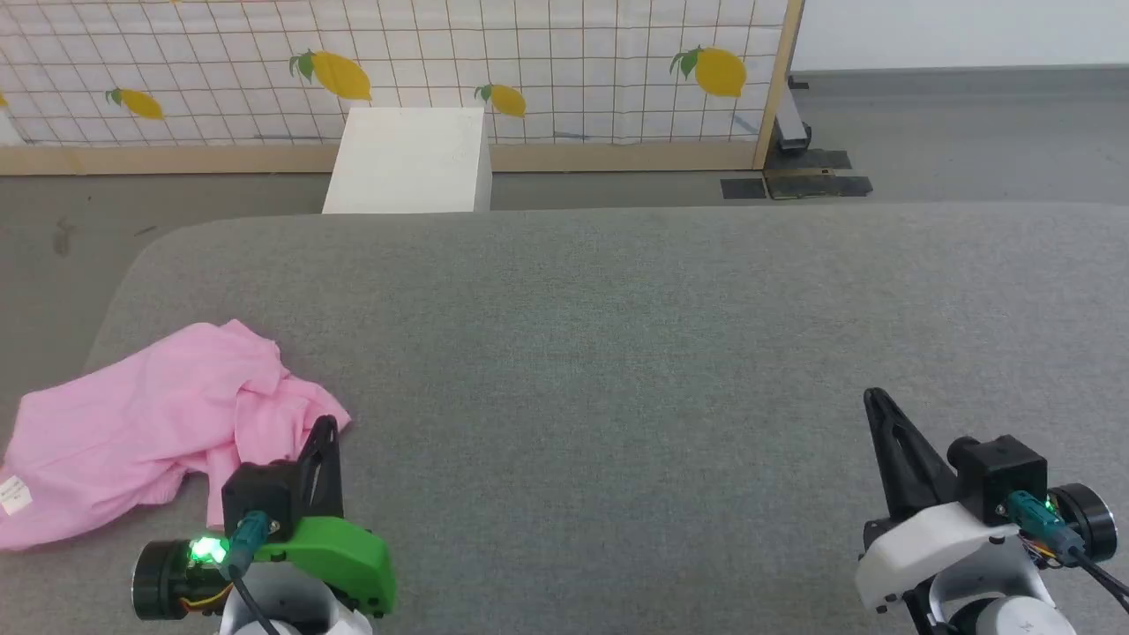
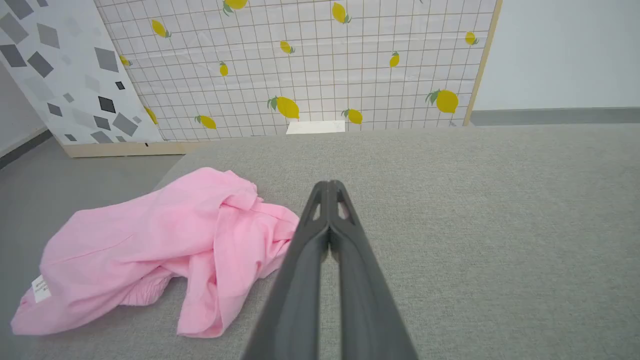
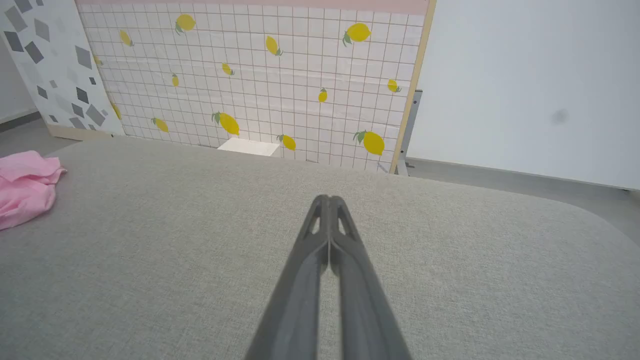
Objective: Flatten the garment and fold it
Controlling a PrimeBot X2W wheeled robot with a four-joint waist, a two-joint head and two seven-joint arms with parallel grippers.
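Note:
The light pink garment (image 1: 150, 423) lies crumpled at the near left corner of the grey padded surface, with a small white label (image 1: 13, 495) at its left end. In the left wrist view the garment (image 2: 150, 250) sits left of the fingers, its label (image 2: 40, 288) low on the left. My left gripper (image 1: 326, 425) hovers at the garment's right edge, shut with nothing held; its tips (image 2: 329, 186) meet over bare grey fabric. My right gripper (image 1: 875, 399) is far off at the lower right, shut and empty (image 3: 329, 199). The garment (image 3: 25, 187) shows at the left edge of the right wrist view.
The grey padded surface (image 1: 617, 353) stretches wide, its rounded left corner close behind the garment. A white box (image 1: 410, 160) stands on the floor beyond the far edge, in front of a lemon-print screen (image 1: 397, 62) with a wooden frame.

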